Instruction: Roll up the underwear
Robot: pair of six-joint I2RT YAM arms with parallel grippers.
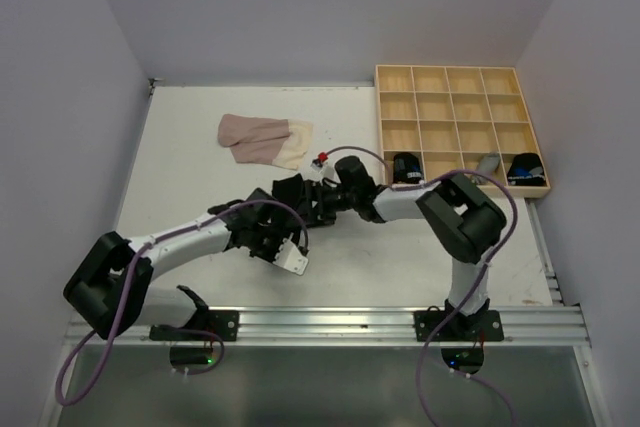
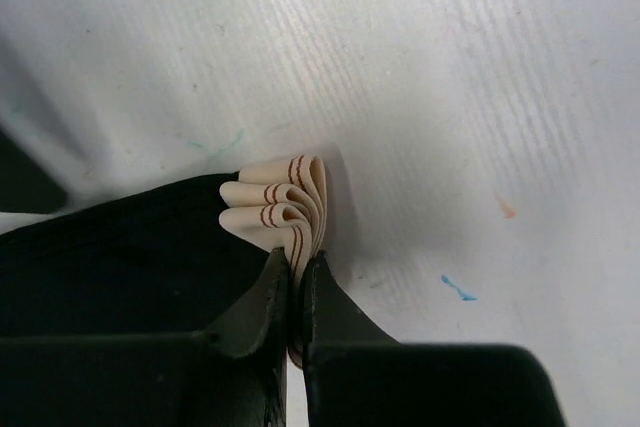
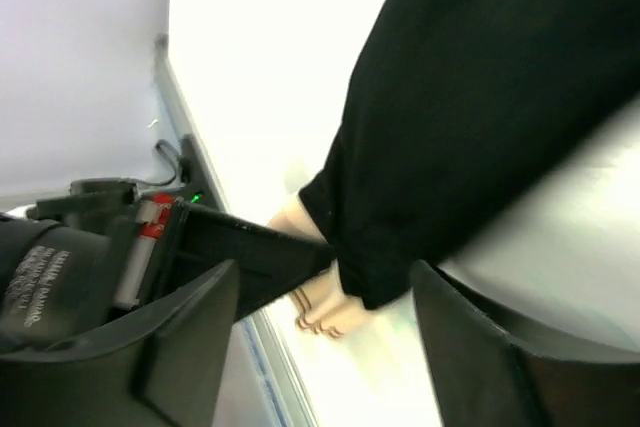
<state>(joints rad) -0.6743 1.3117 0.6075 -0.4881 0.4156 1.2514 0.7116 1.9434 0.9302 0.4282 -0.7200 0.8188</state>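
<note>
Black underwear [image 1: 290,188] with a beige striped band lies bunched mid-table between the two grippers. In the left wrist view my left gripper [image 2: 297,267] is shut on the folded beige band [image 2: 285,202], with the black cloth [image 2: 120,247] to its left. My right gripper [image 3: 325,272] is open, its fingers [image 3: 190,337] standing either side of the black underwear's [image 3: 480,97] lower edge without pinching it. From above, the left gripper [image 1: 283,213] and right gripper [image 1: 306,197] nearly touch. A pale beige-pink underwear [image 1: 265,139] lies flat further back.
A light wooden tray [image 1: 460,77] of square compartments stands at the back right. Its near row holds two black rolls [image 1: 405,167] [image 1: 526,167] and a grey one [image 1: 487,162]. White walls close in on the left and behind.
</note>
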